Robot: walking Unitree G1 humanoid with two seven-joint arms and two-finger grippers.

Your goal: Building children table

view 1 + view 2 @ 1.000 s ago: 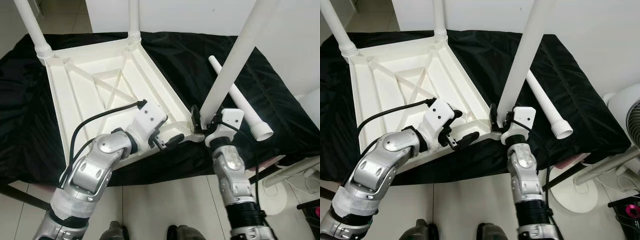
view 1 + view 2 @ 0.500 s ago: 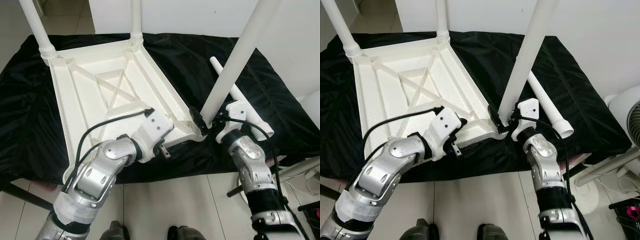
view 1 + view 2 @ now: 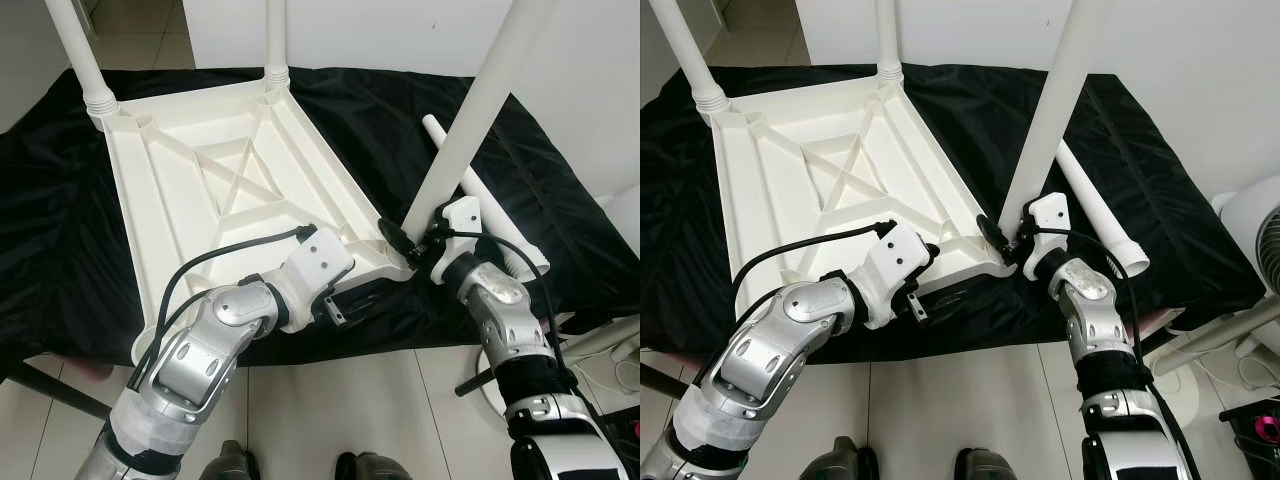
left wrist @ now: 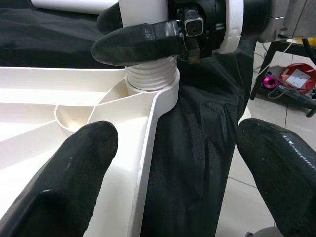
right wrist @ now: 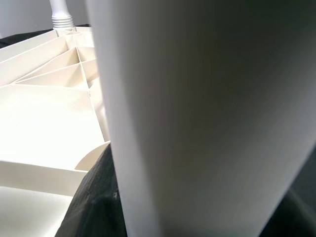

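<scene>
The white plastic tabletop [image 3: 220, 190] lies upside down on a black cloth [image 3: 560, 230] that covers the work surface, ribbed underside up. Two legs stand in the sockets at its far corners. A third leg [image 3: 470, 120] stands in the near right corner socket, leaning slightly. A fourth loose leg [image 3: 490, 215] lies flat on the cloth just right of the tabletop, its threaded end toward the cloth's near right edge.

The right gripper [image 3: 1002, 243] is clamped on the third leg at its base, just above the ribbed collar [image 4: 150, 76]. In the left wrist view one black finger [image 4: 133, 42] wraps the front of the leg. The left gripper [image 3: 350, 303] sits at the tabletop's near edge beside that corner, its fingers spread, one above the plastic and one off the edge, gripping nothing.

Assessment: the leg is probably a light, stiff, hollow tube with a smooth surface, so a grip could slip when twisted. The low hold near the collar suits turning it home. The tabletop looks light enough to slide on the cloth, so bracing its near rim is advisable.
</scene>
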